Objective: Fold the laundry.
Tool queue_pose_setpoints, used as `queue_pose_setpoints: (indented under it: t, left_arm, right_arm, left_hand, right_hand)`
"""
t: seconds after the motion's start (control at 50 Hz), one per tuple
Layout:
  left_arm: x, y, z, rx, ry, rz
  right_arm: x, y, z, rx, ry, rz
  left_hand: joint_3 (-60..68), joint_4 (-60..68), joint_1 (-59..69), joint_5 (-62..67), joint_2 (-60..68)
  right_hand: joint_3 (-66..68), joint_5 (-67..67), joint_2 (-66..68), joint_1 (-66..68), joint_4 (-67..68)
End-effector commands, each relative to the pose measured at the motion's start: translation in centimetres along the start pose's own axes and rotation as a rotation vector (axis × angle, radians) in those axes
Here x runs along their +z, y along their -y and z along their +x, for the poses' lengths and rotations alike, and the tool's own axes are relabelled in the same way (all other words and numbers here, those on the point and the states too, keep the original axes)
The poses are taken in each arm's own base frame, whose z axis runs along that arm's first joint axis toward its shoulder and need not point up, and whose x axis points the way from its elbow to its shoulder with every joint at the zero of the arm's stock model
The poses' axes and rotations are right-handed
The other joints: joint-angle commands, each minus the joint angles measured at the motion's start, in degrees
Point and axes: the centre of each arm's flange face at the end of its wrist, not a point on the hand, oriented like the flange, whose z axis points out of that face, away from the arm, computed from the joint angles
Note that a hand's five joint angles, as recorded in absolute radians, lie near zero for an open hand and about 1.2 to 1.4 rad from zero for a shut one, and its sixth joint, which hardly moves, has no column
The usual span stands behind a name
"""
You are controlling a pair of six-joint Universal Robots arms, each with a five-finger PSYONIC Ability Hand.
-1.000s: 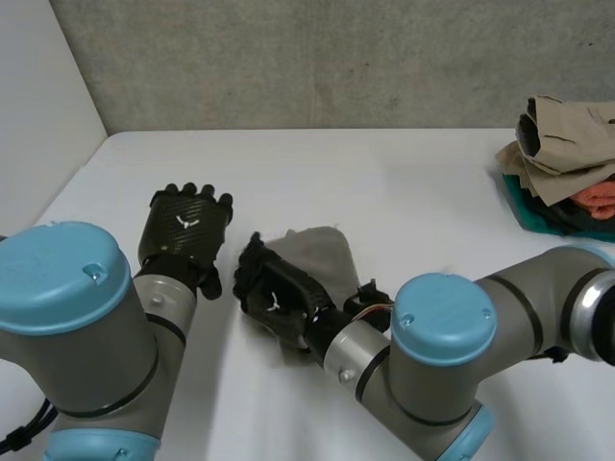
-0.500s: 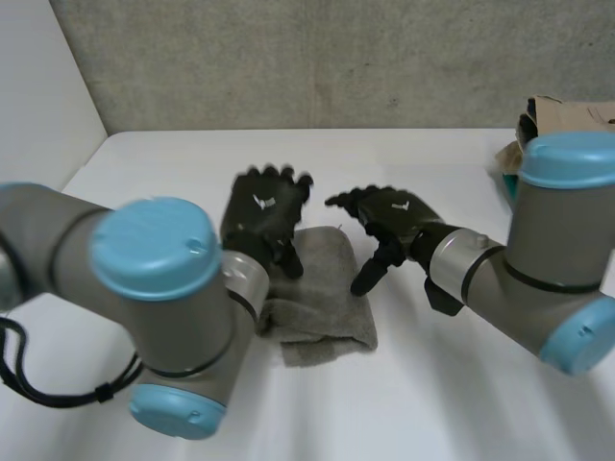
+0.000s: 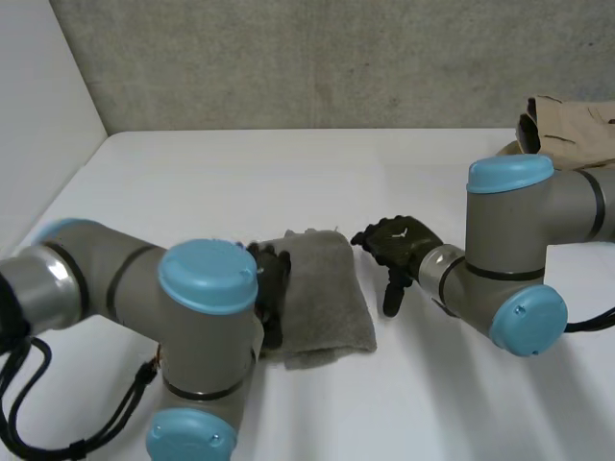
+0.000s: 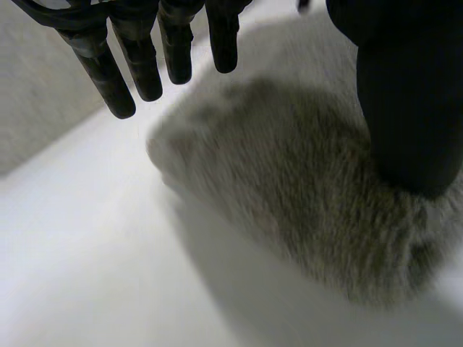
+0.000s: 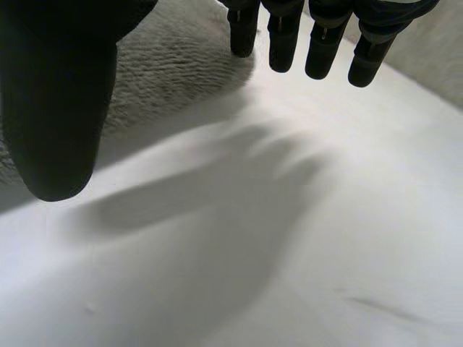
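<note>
Flanking the grey towel point(image 3: 322, 298) at the table point(image 3: 240, 182) centre, your left hand point(image 3: 272, 283) and right hand point(image 3: 399, 245) are both released. The left wrist view adds a thumb point(image 4: 405, 108) on the cloth, which your left arm point(image 3: 192, 307) masks overhead. Clothes pile point(image 3: 572, 125) at far right corner.

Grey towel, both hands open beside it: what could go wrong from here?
1. The left hand has its thumb over the grey towel edge; withdrawing could snag it and open the fold.
2. The right hand hangs over bare table beside the towel; an inward sweep might bunch it.
3. The right arm is close to the clothes pile; a swing could knock it.
</note>
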Motion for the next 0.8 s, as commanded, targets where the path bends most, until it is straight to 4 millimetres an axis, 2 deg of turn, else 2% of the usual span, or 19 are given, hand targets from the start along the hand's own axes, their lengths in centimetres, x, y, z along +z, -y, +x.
queue_pose_setpoints:
  t: [0.02,0.12,0.2,0.28,0.38,0.42,0.54,0.68,0.8]
  left_arm:
    - [-2.1,5.3,-2.0,-0.060,0.026,0.156]
    - [-3.8,8.4,-3.4,-0.091,0.008,0.256]
    - [-4.1,9.9,-4.9,-0.102,-0.031,0.314]
    - [-3.6,10.6,-6.4,-0.109,-0.067,0.343]
    - [-3.4,10.5,-6.3,-0.103,-0.134,0.340]
    - [-3.3,10.3,-6.3,-0.105,-0.140,0.330]
    - [-3.1,9.9,-6.0,-0.106,-0.151,0.315]
    - [-2.8,9.3,-5.6,-0.115,-0.164,0.296]
    - [-2.7,9.3,-5.5,-0.114,-0.166,0.297]
  right_arm:
    - [-1.6,2.2,-0.8,-0.082,-0.042,0.111]
    - [-3.9,3.5,-1.8,-0.117,-0.067,0.233]
    - [-6.0,3.1,-3.5,-0.144,-0.059,0.316]
    - [-7.6,1.7,-5.6,-0.163,-0.026,0.365]
    - [-8.3,-1.3,-8.2,-0.182,0.040,0.374]
    - [-8.2,-1.8,-8.6,-0.191,0.050,0.379]
    - [-6.0,-4.5,-9.7,-0.254,0.055,0.367]
    - [-3.8,-4.8,-9.7,-0.325,0.031,0.395]
    - [-2.7,-4.7,-9.8,-0.333,0.042,0.409]
  left_hand:
    - [-2.26,-1.42,-0.16,-1.61,-1.91]
    - [-2.26,-1.42,-0.17,-1.62,-1.92]
    - [-2.10,-1.25,0.00,-1.45,-1.75]
    - [-1.59,-0.75,0.51,-0.94,-1.24]
    - [-1.25,-0.41,0.84,-0.61,-0.91]
    - [-1.26,-0.41,0.84,-0.61,-0.91]
    - [-1.59,-0.75,0.51,-0.94,-1.24]
    - [-1.59,-0.75,0.51,-0.94,-1.24]
    - [-1.59,-0.75,0.51,-0.94,-1.24]
  right_hand:
    - [3.47,2.80,3.38,2.45,3.03]
    - [1.12,0.45,1.03,0.09,0.67]
    - [0.27,-0.40,0.18,-0.75,-0.17]
    - [0.27,-0.40,0.18,-0.75,-0.17]
    - [0.78,0.11,0.69,-0.25,0.33]
    - [0.78,0.11,0.69,-0.25,0.33]
    - [1.78,1.11,1.69,0.76,1.34]
    - [6.82,6.15,6.73,5.79,6.37]
    - [13.04,12.37,12.95,12.02,12.60]
